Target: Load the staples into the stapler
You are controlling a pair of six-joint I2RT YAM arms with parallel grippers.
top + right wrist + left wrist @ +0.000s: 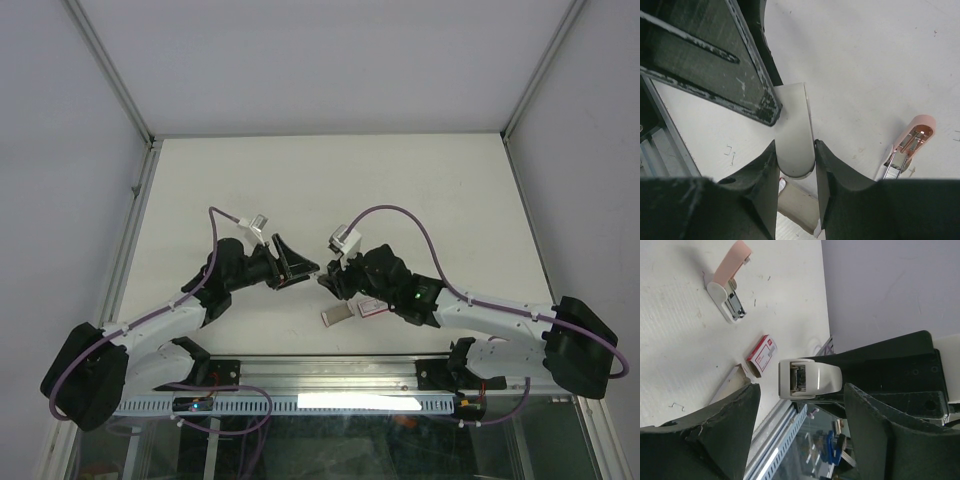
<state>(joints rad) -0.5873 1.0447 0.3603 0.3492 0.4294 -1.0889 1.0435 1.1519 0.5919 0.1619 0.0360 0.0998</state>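
i see the right pincer (795, 150) clamped on a greyish-white rounded plastic piece (794, 115); the left pincer (801, 387) gapes wide, empty. the flat red staple box with white label (762, 355) lies on the white table (680, 340), near the open pink stapler (729, 287).

A white table (400, 180) fills the middle of the top view; in the wrist views it looks scuffed and speckled. A silvery metal rail (330, 373) runs along its lower edge. Pale walls (330, 60) and grey corner posts (110, 70) close in the upper frame.
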